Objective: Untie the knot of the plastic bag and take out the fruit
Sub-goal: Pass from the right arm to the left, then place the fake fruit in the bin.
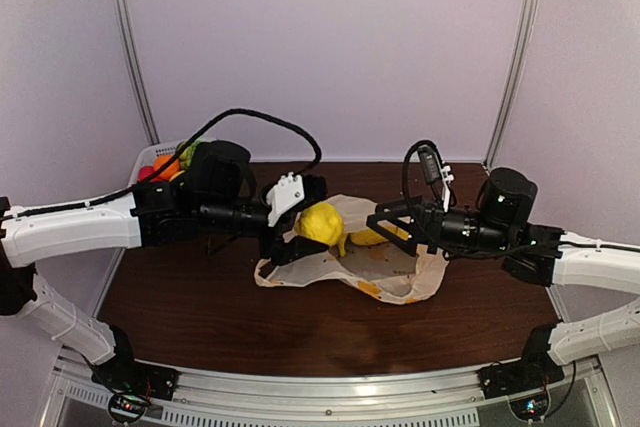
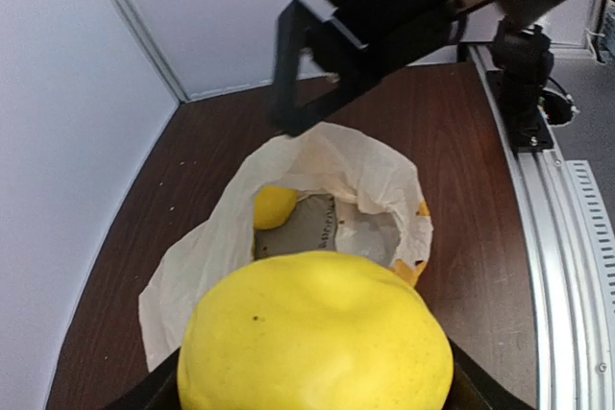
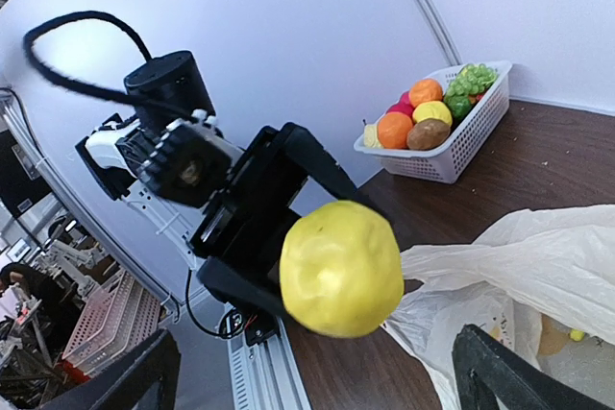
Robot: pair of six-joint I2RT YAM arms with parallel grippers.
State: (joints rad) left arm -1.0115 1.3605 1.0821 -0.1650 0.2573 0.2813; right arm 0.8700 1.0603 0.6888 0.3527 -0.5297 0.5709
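My left gripper [image 1: 318, 227] is shut on a round yellow fruit [image 1: 322, 222], holding it above the left end of the plastic bag [image 1: 392, 277]. In the left wrist view that fruit [image 2: 317, 333] fills the foreground. The cream bag [image 2: 380, 175] lies on the table below with its mouth wide open, and a second yellow fruit [image 2: 274, 206] sits inside. No knot shows. My right gripper [image 1: 386, 224] hovers over the bag's right half, jaws wide apart and empty. Its dark fingers [image 3: 509, 376] frame the held fruit [image 3: 341, 268] in the right wrist view.
A white slotted basket [image 3: 461, 146] with orange, green, yellow and brown toy fruit stands at the table's far left corner [image 1: 150, 159]. The table is dark brown wood [image 1: 200, 317], with white walls close behind and at the sides.
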